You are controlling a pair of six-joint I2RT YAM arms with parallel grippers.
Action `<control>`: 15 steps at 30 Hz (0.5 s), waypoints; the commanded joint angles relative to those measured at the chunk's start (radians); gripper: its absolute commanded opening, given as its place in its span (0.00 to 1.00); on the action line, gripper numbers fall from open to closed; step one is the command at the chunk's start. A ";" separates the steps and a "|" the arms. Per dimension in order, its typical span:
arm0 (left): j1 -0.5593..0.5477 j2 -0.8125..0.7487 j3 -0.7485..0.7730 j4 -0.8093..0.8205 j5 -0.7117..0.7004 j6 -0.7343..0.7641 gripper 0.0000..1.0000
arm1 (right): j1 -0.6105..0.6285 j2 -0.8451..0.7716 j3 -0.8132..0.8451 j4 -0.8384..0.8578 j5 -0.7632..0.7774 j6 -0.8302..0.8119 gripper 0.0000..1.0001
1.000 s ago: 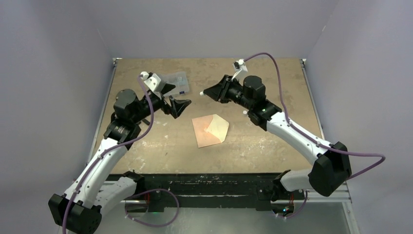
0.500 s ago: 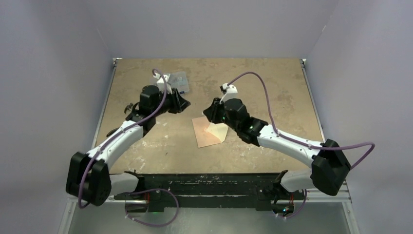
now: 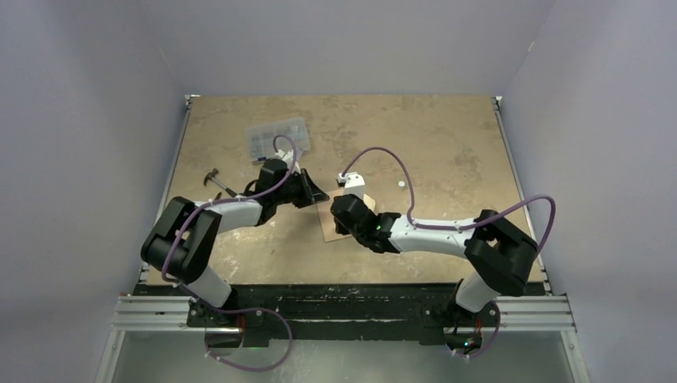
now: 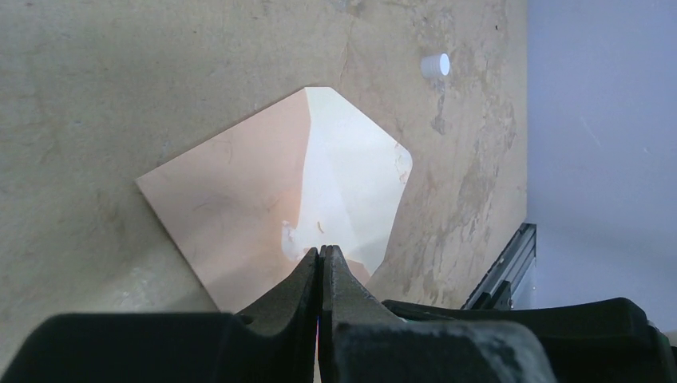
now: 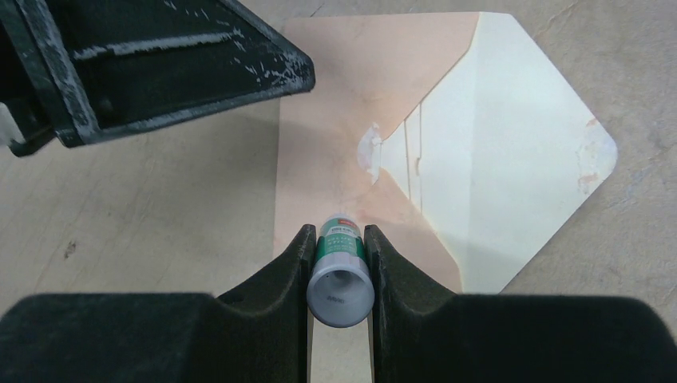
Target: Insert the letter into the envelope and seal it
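Salmon-pink paper envelope (image 3: 327,227) is located near the middle of the beige tabletop (image 3: 447,144). In the top view only its left part and some of the cream flap on the right are exposed; the remainder is covered by both tools. The left gripper (image 3: 318,195) is positioned at the far left corner of the envelope and the right gripper (image 3: 341,214) over its body. The jaws of neither can be resolved from this view. A clear plastic compartment box (image 3: 275,137) is seen further back on the left, well apart, and a small white cylindrical cap (image 3: 400,184) to the right.

In the left wrist view the envelope is shown nearly whole; its near corner is cut off by the black fingers. The triangular flap (image 4: 351,183) is laid open, pale cream face up. The left gripper (image 4: 320,254) is fully closed, with nothing seen between the fingers. Whether the tips touch the paper cannot be determined.

In the right wrist view the right gripper (image 5: 339,239) is clamped on a small glue stick with green label and grey end (image 5: 340,275), directed at the envelope body beside the flap fold. The far tip of the stick is hidden by its own barrel. The left edge of the envelope just below the upper left corner is covered by a left-gripper finger. The creased salmon-pink letter cannot be distinguished as a separate sheet in any view.
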State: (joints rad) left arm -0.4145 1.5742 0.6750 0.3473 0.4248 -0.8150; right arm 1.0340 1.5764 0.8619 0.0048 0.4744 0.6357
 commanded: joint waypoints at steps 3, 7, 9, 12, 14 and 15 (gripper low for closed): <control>-0.033 0.081 0.048 0.119 -0.024 -0.067 0.00 | -0.002 0.049 0.036 0.021 0.107 0.035 0.00; -0.046 0.109 0.061 0.062 -0.086 -0.047 0.00 | -0.002 0.085 0.042 0.052 0.102 0.036 0.00; -0.049 0.125 0.064 0.041 -0.101 -0.048 0.00 | -0.003 0.090 0.050 0.059 0.102 0.034 0.00; -0.055 0.141 0.078 -0.023 -0.142 -0.031 0.00 | -0.003 0.098 0.070 0.065 0.125 0.007 0.00; -0.056 0.158 0.094 -0.070 -0.165 -0.014 0.00 | -0.004 0.104 0.092 0.068 0.133 -0.008 0.00; -0.056 0.167 0.102 -0.100 -0.174 -0.006 0.00 | -0.003 0.108 0.101 0.069 0.134 -0.012 0.00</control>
State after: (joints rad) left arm -0.4633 1.7107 0.7223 0.3382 0.3180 -0.8509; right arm 1.0328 1.6833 0.8902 0.0235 0.5461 0.6464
